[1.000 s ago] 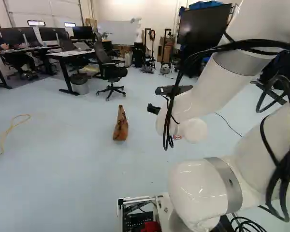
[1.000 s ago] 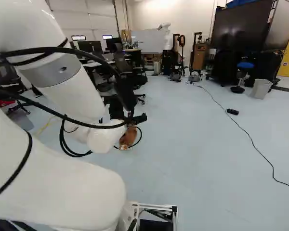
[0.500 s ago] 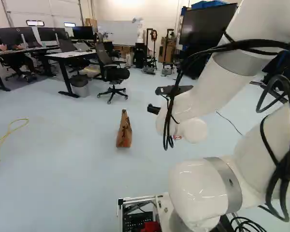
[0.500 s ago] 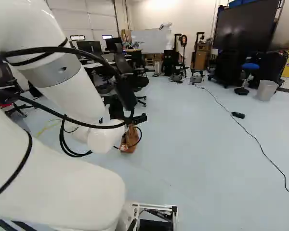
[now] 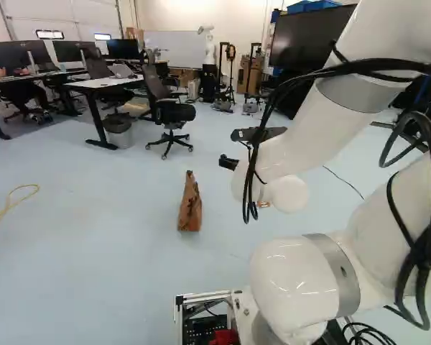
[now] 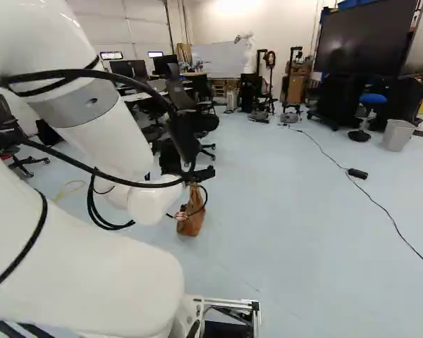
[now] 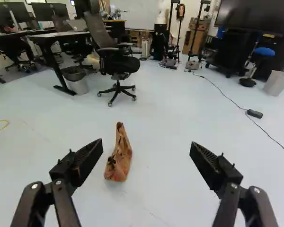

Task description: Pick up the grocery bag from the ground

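See one gripper (image 5: 228, 162), all let go, with two black fingers (image 7: 87, 163) spread wide, then ahead on the floor (image 7: 170, 127) between eleven and twelve o'clock one brown, crumply bag (image 7: 119, 161), fat below and skinny on top, then at one o'clock one small black box (image 7: 254, 114).

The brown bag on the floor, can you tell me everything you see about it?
The bag is brown and crumpled and looks like paper, with dark marks low on one side. It is wide at the bottom, narrows to a thin top, and stands up on the pale floor. It is ahead of the open gripper, nearer one finger than the other, with an office chair farther off. Only the floor seems to touch it. I can't tell what's inside.
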`<state>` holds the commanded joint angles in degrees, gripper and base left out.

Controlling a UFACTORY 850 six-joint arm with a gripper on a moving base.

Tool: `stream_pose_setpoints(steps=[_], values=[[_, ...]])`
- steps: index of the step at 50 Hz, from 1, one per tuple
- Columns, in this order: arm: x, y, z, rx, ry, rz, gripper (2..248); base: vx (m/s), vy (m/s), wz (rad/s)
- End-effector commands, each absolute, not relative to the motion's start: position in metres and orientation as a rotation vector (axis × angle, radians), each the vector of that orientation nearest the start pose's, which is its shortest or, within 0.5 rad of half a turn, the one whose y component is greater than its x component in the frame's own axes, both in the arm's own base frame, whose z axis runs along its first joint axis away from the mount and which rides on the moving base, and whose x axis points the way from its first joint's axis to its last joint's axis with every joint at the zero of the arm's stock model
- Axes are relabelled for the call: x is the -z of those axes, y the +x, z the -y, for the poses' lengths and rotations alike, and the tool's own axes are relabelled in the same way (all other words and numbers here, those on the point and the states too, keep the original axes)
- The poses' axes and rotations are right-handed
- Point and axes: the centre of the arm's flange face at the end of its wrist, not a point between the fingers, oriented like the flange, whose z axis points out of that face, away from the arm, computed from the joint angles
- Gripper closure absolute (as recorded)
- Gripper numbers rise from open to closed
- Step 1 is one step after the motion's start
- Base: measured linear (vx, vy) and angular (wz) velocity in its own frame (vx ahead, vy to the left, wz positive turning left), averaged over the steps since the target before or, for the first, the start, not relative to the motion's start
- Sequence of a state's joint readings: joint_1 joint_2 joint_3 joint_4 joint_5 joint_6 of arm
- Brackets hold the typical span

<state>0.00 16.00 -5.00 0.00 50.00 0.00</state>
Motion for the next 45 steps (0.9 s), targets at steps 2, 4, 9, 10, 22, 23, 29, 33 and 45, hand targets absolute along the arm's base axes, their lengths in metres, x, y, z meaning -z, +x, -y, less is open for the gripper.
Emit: stream_pose_setpoints(steps=[2, 4, 9, 10, 22, 23, 29, 33, 45], values=[[-0.3656, 0.2703, 0.0, 1.824, -2.558, 0.0, 3, 0.239, 0.103, -0.011], [-0.3656, 0.2703, 0.0, 1.824, -2.558, 0.0, 3, 0.211, 0.099, -0.012], [-0.3656, 0.2703, 0.0, 1.824, -2.558, 0.0, 3, 0.231, 0.107, -0.016], [-0.3656, 0.2703, 0.0, 1.824, -2.558, 0.0, 3, 0.256, 0.107, -0.005], [-0.3656, 0.2703, 0.0, 1.824, -2.558, 0.0, 3, 0.231, 0.106, -0.013], [-0.3656, 0.2703, 0.0, 1.824, -2.558, 0.0, 3, 0.264, 0.115, -0.023], [-0.3656, 0.2703, 0.0, 1.824, -2.558, 0.0, 3, 0.242, 0.115, -0.018], [-0.3656, 0.2703, 0.0, 1.824, -2.558, 0.0, 3, 0.234, 0.114, -0.015], [-0.3656, 0.2703, 0.0, 1.824, -2.558, 0.0, 3, 0.234, 0.109, -0.015]])
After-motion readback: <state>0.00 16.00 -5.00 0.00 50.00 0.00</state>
